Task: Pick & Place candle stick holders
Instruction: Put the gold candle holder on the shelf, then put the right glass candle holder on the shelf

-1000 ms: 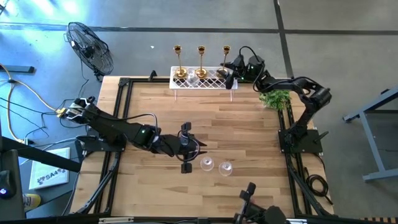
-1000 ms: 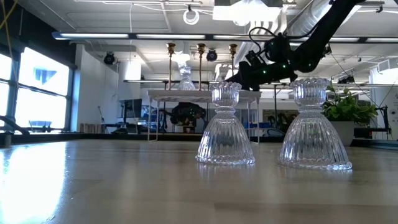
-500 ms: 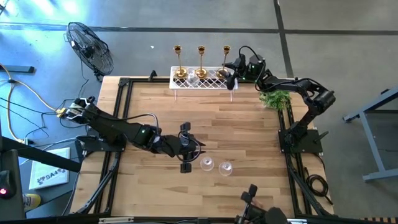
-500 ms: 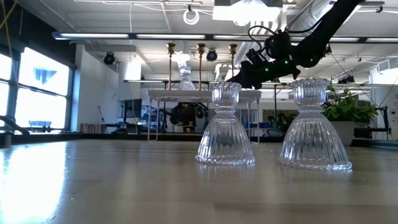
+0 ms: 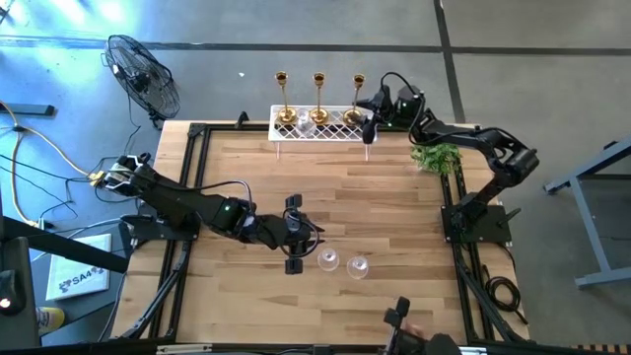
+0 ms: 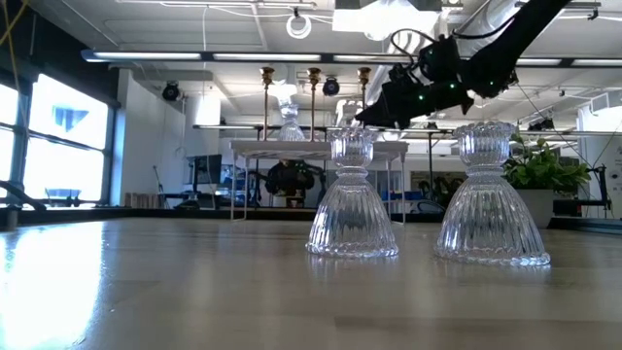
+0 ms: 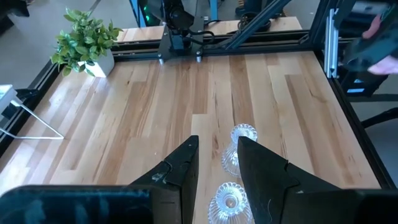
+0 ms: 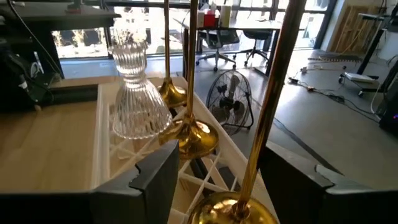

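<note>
right end effector (image 5: 369, 116) lifted slightly, open astride the slim gold candle stick holder (image 5: 358, 91) stem on the white lattice rack (image 5: 325, 126); ungrasped yet. left end effector (image 5: 294, 235) parted, empty.

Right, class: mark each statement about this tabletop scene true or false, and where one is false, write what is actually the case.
1. Three gold candle stick holders stand on the white lattice rack. True.
2. Three clear glass holders stand on the bare wood near the left gripper. False: only two glass holders stand there; a third glass holder is on the rack.
3. The right gripper is at the rack's end, beside a gold holder. True.
4. The small green plant lies in the middle of the table. False: it sits at the table's right edge.
5. The left gripper is clamped on a glass holder. False: its fingers hold nothing.
</note>
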Robot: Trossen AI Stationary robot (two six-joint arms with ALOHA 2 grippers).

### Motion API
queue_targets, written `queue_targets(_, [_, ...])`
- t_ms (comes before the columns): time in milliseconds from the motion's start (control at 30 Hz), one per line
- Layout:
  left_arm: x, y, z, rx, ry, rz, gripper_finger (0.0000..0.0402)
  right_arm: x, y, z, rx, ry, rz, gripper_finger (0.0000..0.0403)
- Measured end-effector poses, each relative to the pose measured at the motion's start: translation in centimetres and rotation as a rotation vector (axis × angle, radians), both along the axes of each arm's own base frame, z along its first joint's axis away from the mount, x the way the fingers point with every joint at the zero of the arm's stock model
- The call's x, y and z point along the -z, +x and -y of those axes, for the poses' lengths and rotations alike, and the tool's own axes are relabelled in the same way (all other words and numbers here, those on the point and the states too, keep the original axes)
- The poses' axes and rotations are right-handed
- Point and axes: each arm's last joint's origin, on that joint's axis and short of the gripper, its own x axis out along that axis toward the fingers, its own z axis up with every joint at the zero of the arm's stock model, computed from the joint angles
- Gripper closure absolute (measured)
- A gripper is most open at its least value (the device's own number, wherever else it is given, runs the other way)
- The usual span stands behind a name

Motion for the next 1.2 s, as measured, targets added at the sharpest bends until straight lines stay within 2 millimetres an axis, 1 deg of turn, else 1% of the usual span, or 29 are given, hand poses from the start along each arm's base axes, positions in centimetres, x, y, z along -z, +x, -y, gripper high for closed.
queue_targets(133, [0.0, 0.0, 0.0, -0.001, 0.0, -0.004, 0.0293, -1.0, -0.5, -0.4, 0.029, 0.004, 0.004, 0.0192])
queue_targets(467, [0.0, 0.0, 0.0, -0.017, -0.035, -0.002, 0.0293, -2.5, -2.2, -1.6, 0.195, -0.069, -0.158, 0.0192])
queue_targets(600, [0.1, 0.0, 0.0, -0.022, -0.042, -0.003, 0.0293, -3.6, -3.0, -2.5, 0.189, -0.082, -0.186, 0.0192])
queue_targets(700, [0.1, 0.0, 0.0, -0.023, -0.045, -0.003, 0.0293, -4.6, -3.7, -3.6, 0.173, -0.079, -0.194, 0.0192])
queue_targets(800, [0.1, 0.0, 0.0, -0.023, -0.045, -0.003, 0.0293, -5.5, -4.4, -5.3, 0.104, -0.073, -0.224, 0.0192])
queue_targets(900, [0.1, 0.0, 0.0, -0.018, -0.047, -0.008, 0.0293, -6.4, -5.2, -7.4, 0.049, -0.053, -0.257, 0.0192])
queue_targets(967, [0.1, -0.1, 0.1, 0.001, -0.055, -0.016, 0.0293, -7.2, -5.6, -9.0, -0.032, -0.033, -0.227, 0.0192])
queue_targets(1100, [0.2, -0.1, 0.1, 0.003, -0.095, -0.018, 0.0293, -9.2, -6.0, -12.6, -0.31, 0.023, -0.095, 0.0192])
queue_targets(1200, [0.1, -0.1, 0.1, -0.014, -0.135, -0.013, 0.0293, -10.2, -6.6, -15.4, -0.509, 0.089, -0.04, 0.0192])
